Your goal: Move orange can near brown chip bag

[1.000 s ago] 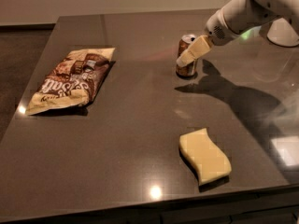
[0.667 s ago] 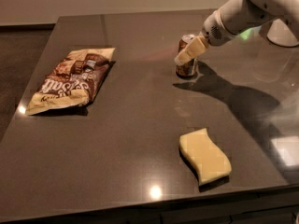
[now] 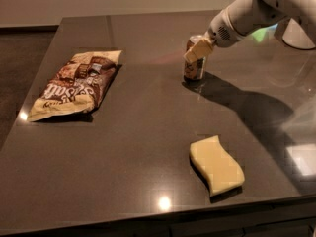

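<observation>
The orange can [image 3: 193,69] stands upright on the dark table [image 3: 148,147], right of the middle and towards the back. My gripper [image 3: 198,50] reaches in from the upper right on a white arm [image 3: 247,14]. Its cream tip lies over the can's upper part and leaves most of the top in view. The brown chip bag [image 3: 75,84] lies flat near the table's left edge, well apart from the can.
A pale yellow wavy sponge [image 3: 216,165] lies near the front right of the table. The arm's shadow falls on the table to the right of the can. The table's front edge runs close along the bottom of the view.
My gripper has shifted slightly to the left and now overlaps the can's top more. The bag and the sponge have not moved.
</observation>
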You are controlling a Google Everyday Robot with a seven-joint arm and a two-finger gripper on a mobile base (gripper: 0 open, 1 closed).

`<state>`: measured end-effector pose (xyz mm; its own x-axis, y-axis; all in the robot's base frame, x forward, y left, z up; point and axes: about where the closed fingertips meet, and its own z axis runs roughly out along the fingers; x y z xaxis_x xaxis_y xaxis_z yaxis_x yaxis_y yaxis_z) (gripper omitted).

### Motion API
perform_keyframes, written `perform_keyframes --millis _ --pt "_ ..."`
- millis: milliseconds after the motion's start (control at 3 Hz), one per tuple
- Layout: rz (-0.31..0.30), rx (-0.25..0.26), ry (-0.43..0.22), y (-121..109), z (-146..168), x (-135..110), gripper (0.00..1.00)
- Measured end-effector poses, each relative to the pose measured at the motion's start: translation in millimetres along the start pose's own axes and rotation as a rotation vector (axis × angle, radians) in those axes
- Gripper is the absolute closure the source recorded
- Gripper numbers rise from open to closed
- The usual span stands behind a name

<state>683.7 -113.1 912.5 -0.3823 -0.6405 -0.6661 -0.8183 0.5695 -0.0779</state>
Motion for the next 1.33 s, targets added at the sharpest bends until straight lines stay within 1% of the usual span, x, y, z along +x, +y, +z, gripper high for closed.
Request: perform_keyframes --millis 333,667,1000,1333 --pt "-0.044 -0.033 -0.017 18.1 2.9 -18.7 0.87" --pt "-0.107 -0.079 -0.040 41.4 11.4 -46.2 1.00" --pt "-0.163 -0.137 -0.052 65.3 27.1 -71.4 1.00" --pt "-0.217 -0.202 -0.057 93.0 43.8 -89.4 1.00"
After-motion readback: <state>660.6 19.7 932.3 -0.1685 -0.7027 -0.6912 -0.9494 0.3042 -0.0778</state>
